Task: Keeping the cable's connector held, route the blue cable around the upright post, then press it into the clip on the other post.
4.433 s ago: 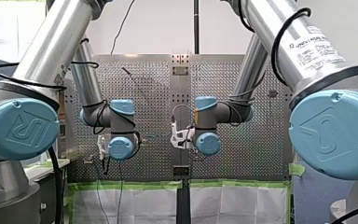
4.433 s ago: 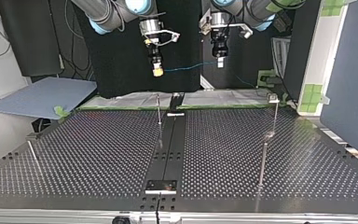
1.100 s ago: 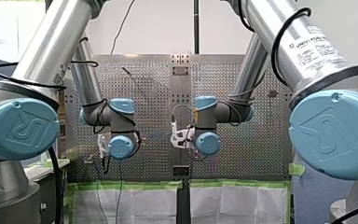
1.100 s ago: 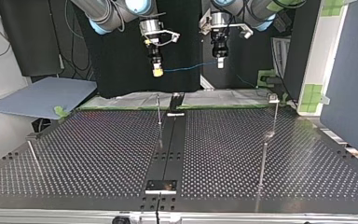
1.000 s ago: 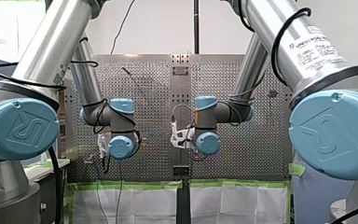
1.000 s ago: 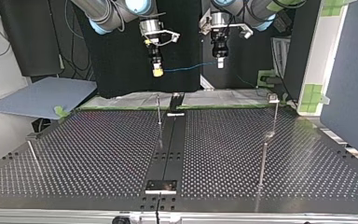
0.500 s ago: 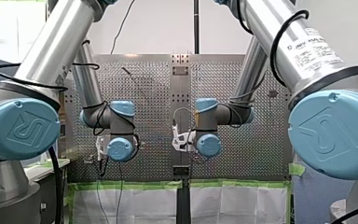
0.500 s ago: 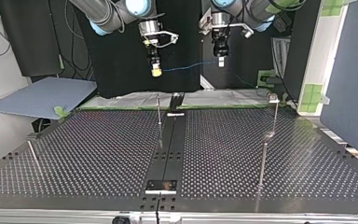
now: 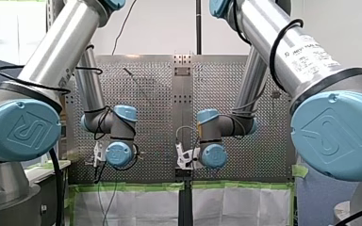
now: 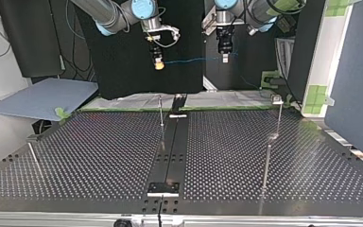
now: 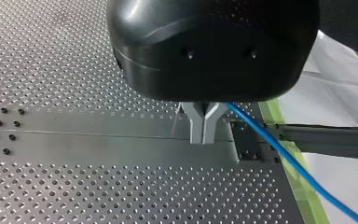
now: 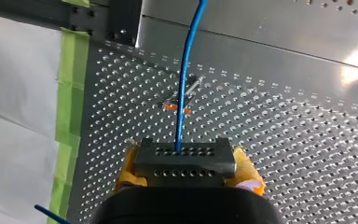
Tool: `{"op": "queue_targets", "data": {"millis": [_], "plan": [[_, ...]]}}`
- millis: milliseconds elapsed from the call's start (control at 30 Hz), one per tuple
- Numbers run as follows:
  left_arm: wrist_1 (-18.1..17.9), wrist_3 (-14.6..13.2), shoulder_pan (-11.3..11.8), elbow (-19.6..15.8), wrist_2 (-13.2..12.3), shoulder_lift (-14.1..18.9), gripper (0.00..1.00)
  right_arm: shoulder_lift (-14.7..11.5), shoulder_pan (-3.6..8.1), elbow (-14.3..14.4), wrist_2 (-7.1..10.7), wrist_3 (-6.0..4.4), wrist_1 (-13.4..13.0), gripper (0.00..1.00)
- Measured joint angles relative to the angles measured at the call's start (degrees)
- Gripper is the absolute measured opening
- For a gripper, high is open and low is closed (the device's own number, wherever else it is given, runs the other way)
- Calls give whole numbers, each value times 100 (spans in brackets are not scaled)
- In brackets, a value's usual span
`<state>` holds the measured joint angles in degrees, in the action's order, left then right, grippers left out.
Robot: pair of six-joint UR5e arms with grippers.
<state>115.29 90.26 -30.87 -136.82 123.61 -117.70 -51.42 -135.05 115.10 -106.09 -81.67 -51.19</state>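
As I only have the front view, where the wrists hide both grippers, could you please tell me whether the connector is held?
Observer: Yes. The right wrist view shows the black connector clamped between my right gripper's yellow pads.
Operator: Thank you. Where does the cable go from there?
Observer: In the top view the blue cable runs almost level through the air to my left gripper, whose metal fingers are closed on it.
Operator: Is it round a post yet?
Observer: Not yet. The upright post stands on the perforated table below the cable, and the cable does not touch it.
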Motion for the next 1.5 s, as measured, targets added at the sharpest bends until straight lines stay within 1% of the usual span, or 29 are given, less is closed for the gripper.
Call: {"op": "queue_targets", "data": {"millis": [200,267,300,367,467,500,567,600,633,700,767,867,1133,1300,1400,1500], "plan": [[-5,5,-4,2,-8,-10,0,4,-1,1,-2,0,17,0],[-44,18,-2,21,-36,3,0,9,-7,-4,-26,-7,8,0],[-75,35,-3,35,-47,29,0,-9,-12,-18,-61,-27,8,0],[-74,99,-7,49,-51,107,0,-70,-28,-35,-139,-82,19,0],[33,242,12,58,-119,261,0,-223,-60,-50,-284,-222,37,0],[76,292,21,59,-157,311,0,-287,-68,-56,-301,-283,35,0],[188,406,39,59,-241,428,0,-375,-61,-72,-283,-369,40,0],[231,453,46,60,-259,475,0,-431,-53,-96,-251,-416,55,0],[276,501,55,60,-259,522,0,-474,-48,-121,-220,-438,75,0],[390,603,79,61,-213,634,0,-576,-42,-201,-133,-459,148,0],[497,664,100,61,-162,743,0,-668,-41,-284,-47,-462,227,0],[649,678,130,62,-117,896,0,-825,-42,-437,99,-455,378,0],[1039,729,245,188,-136,1285,0,-1262,-48,-842,396,-408,812,0],[1293,819,335,354,-208,1539,0,-1536,-43,-961,541,-422,1065,0],[1462,847,386,510,-240,1707,0,-1678,-33,-987,621,-447,1118,0],[1625,867,436,670,-248,1870,0,-1739,-28,-1026,682,-473,1139,0]]}}
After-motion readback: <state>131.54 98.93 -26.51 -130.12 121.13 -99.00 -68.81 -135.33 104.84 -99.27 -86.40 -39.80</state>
